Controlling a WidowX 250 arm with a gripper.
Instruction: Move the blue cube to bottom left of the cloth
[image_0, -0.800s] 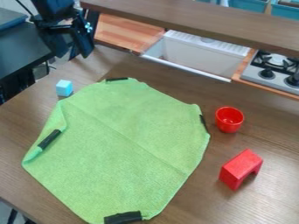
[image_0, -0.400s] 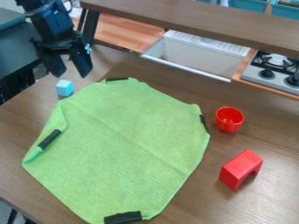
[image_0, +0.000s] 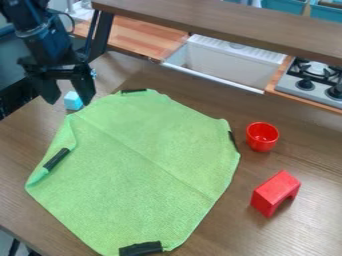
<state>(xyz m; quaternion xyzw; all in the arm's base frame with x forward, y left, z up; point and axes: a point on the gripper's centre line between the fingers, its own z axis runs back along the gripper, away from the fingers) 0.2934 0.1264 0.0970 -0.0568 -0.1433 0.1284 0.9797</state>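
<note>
Gripper (image_0: 69, 100): lower than in the earlier frames, and shifted a little toward the left edge of the view; open wide, with nothing in its grasp.
Blue cube (image_0: 73, 101): unmoved; on the wooden table (image_0: 304, 227), just beyond the upper-left edge of the green cloth (image_0: 140, 165), apparently not touching it.
Cube against gripper: in view between the open tips, nearer the right-hand one in view and seemingly partly behind it; contact and remaining height impossible to tell.
Meaning for the task: how well it is lined up for a grasp can't be told from this view; still to pick up and carry to the cloth's bottom left.
Next move: probably whatever lining up and descent are still needed, then closing.
</note>
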